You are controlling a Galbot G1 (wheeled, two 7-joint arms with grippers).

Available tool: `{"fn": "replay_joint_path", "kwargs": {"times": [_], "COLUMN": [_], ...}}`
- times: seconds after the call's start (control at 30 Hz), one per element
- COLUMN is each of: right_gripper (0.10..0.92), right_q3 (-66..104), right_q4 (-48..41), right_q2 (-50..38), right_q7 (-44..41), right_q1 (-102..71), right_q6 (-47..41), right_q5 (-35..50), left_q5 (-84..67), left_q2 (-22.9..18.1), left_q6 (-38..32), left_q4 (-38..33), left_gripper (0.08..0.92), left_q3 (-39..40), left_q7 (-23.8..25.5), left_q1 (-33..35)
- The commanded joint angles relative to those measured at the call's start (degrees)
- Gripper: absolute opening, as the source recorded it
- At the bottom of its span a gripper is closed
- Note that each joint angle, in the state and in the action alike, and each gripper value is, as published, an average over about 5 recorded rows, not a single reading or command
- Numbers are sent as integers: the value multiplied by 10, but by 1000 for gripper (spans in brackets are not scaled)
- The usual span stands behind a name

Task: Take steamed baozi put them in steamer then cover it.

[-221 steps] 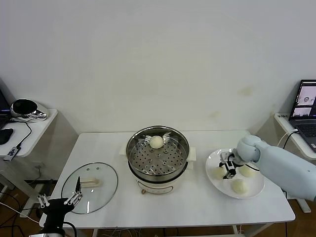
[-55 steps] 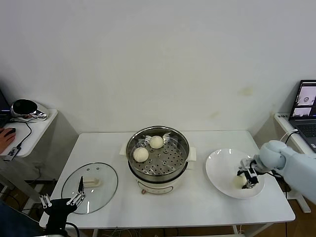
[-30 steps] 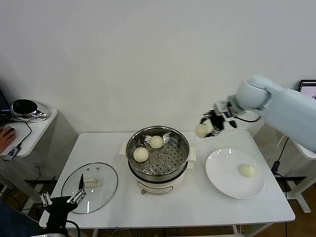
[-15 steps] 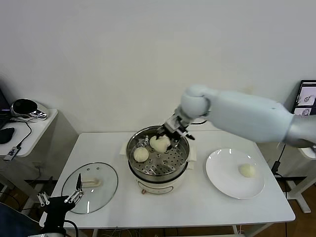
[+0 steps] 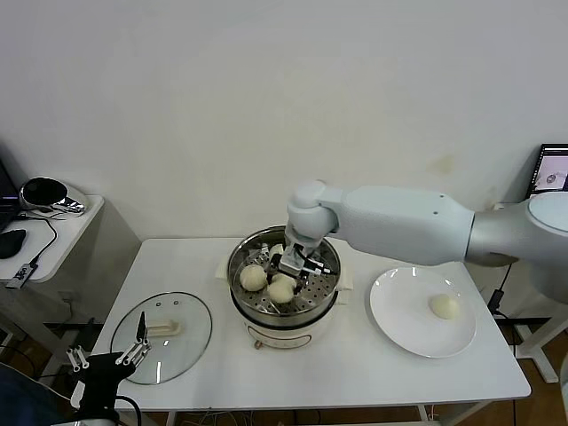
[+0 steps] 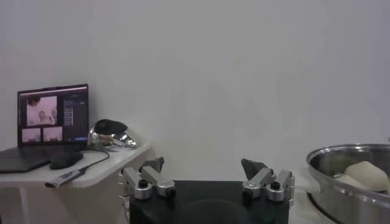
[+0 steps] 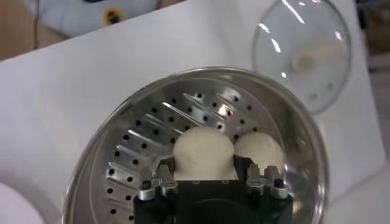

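The steel steamer (image 5: 319, 286) stands mid-table on its white base. My right gripper (image 5: 286, 272) reaches down into it, shut on a cream baozi (image 5: 281, 290) low over the perforated floor. A second baozi (image 5: 253, 277) lies just beside it, and a third (image 5: 276, 252) shows partly behind the gripper. In the right wrist view the fingers (image 7: 166, 168) hug the held baozi (image 7: 204, 149), with another (image 7: 260, 148) next to it. One baozi (image 5: 445, 306) lies on the white plate (image 5: 401, 312). The glass cover (image 5: 182, 342) lies on the table at front left. My left gripper (image 5: 133, 355) is open beside it.
A side table (image 5: 53, 232) at the left holds a shiny helmet-like object and a mouse. A laptop (image 5: 550, 191) stands on a stand at the right. In the left wrist view the steamer rim (image 6: 347, 152) is at the right and a laptop (image 6: 52, 115) at the left.
My right gripper took a baozi off the plate, carried it left over the steamer and lowered it into the front of the basket. One baozi is left on the plate. The left arm stayed put.
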Motion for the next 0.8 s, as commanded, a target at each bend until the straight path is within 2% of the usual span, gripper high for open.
{"fn": "replay_joint_path", "kwargs": {"times": [0.03,0.33,0.5,0.6,0.8], "right_gripper": [602,614,736,800,822], "right_q3": [-13,-11,8,26,47], "right_q4": [2,11,26,41,83], "right_q2": [15,-7,-34,-67,-174], "right_q7": [1,12,14,6,-27], "right_q1": [-7,-3,15,32,64], "right_q6": [46,53,42,11,-125], "right_q5": [-33,-34,-14,11,89], "left_q5": [0,0,0,0,-2], "left_q2": [0,0,1,4,13], "left_q6": [0,-1,-1,0,0], "left_q4": [1,2,1,0,2], "left_gripper": [823,823,823,823,823], "left_q3": [1,1,1,0,-1], "left_q7": [0,0,0,0,1], "left_q1": [-1,-1,-3,-3,-8]}}
